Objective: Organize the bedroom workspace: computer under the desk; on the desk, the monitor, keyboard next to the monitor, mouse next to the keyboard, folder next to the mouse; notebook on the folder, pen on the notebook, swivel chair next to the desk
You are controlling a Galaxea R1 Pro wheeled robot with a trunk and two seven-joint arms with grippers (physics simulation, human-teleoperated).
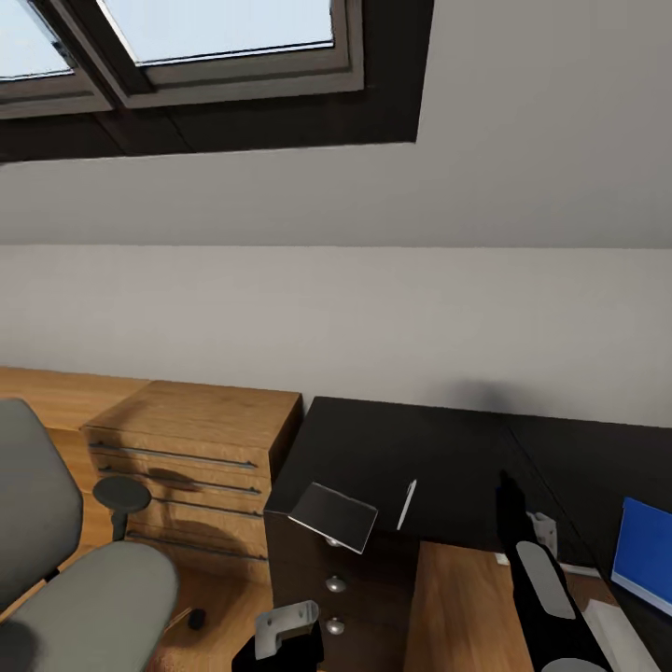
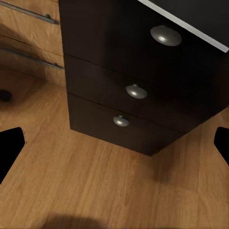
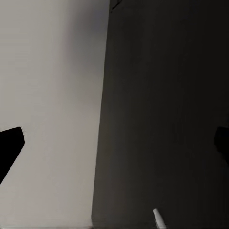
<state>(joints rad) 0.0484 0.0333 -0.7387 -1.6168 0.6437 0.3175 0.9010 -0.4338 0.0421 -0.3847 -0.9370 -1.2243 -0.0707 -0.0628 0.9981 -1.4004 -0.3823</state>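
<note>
The glossy black desk (image 1: 439, 457) fills the middle and right of the head view, with its dark three-drawer unit (image 2: 138, 90) below the near corner. A grey glossy notebook (image 1: 333, 516) lies on that corner, and the white pen (image 1: 407, 504) rests just to its right. The monitor's blue screen (image 1: 644, 555) shows at the right edge, on the desk's right wing. The grey swivel chair (image 1: 84, 597) stands at the lower left. My right gripper (image 3: 114, 148) hovers open over the desk top near the pen (image 3: 159, 219). My left gripper (image 2: 114, 148) is open, low in front of the drawers.
A light wooden dresser (image 1: 196, 448) stands against the wall between the chair and the desk. Wood floor (image 1: 467, 607) shows inside the desk's L. A small white object (image 1: 543, 532) sits by my right arm. A skylight (image 1: 215, 37) is set in the sloped ceiling.
</note>
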